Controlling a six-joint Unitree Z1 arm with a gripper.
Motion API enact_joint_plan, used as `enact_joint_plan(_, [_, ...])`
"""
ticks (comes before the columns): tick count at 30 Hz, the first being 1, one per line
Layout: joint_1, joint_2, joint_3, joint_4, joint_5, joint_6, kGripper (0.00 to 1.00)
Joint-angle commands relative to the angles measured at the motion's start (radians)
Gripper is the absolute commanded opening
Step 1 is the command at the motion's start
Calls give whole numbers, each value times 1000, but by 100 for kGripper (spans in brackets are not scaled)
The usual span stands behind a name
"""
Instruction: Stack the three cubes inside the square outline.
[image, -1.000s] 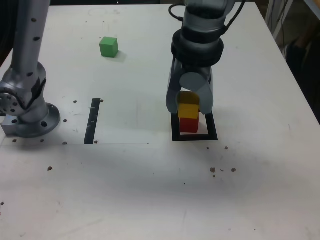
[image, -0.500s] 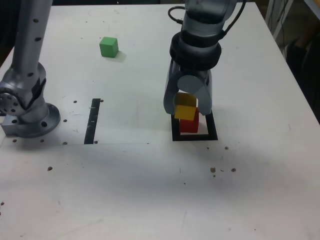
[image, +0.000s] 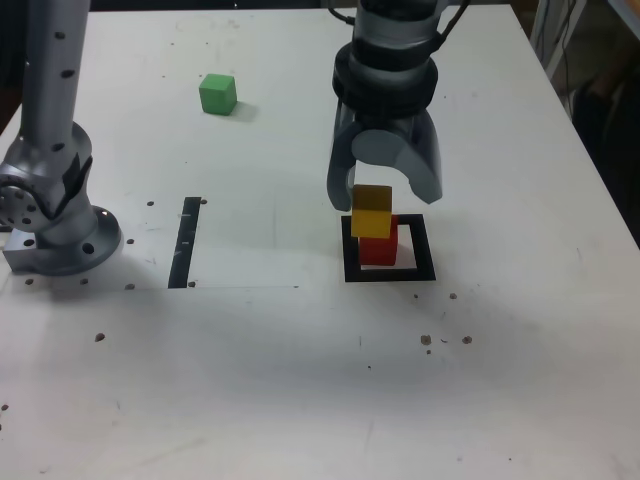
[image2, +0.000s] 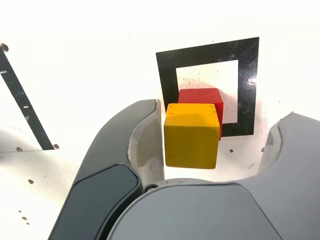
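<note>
On the desk (image: 300, 380), the square outline (image: 389, 274) lies toward the exterior view's right. One cube (image: 377, 250) sits inside the outline, and a second cube (image: 371, 212) rests on top of it, shifted slightly toward the exterior view's left. The pincer (image: 385, 195) hangs above and around the upper cube. The third cube (image: 217, 94) lies well apart, farther back and to the exterior view's left. A narrow strip (image: 186, 241) lies to the outline's left, with the arm's base (image: 55, 225) left of that.

Yellow cube (image: 372, 212) sits skewed atop red cube (image: 377, 250) inside square outline (image: 425, 246); green cube (image: 217, 94) well apart.
</note>
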Motion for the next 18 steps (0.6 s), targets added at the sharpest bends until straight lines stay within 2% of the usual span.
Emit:
enact_joint_plan(1, [2, -8, -1, -1, -1, -1, 99])
enact_joint_plan(7, [38, -58, 19, 66, 32, 13, 99])
enact_joint_plan(13, [218, -156, 104, 100, 41, 137, 99])
enact_joint_plan(15, [294, -188, 135, 99, 61, 192, 99])
enact_joint_plan(18, [415, -226, 167, 97, 120, 290, 99])
